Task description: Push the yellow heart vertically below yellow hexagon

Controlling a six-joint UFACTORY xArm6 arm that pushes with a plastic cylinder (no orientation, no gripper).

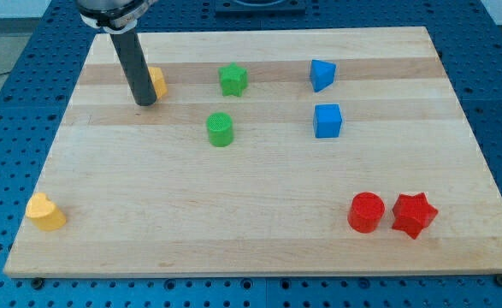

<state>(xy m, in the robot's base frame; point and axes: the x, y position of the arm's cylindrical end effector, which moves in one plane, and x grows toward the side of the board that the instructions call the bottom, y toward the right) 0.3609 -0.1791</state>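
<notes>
The yellow heart (44,212) lies near the bottom left corner of the wooden board (259,231). The yellow hexagon (157,82) sits near the top left, partly hidden behind my dark rod. My tip (145,103) rests on the board just left of and slightly below the hexagon, touching or nearly touching it. The tip is far above and to the right of the heart.
A green star (233,79) and a green cylinder (221,129) stand at upper middle. A blue triangular block (321,74) and a blue cube (327,121) stand right of them. A red cylinder (366,212) and a red star (414,214) sit at bottom right.
</notes>
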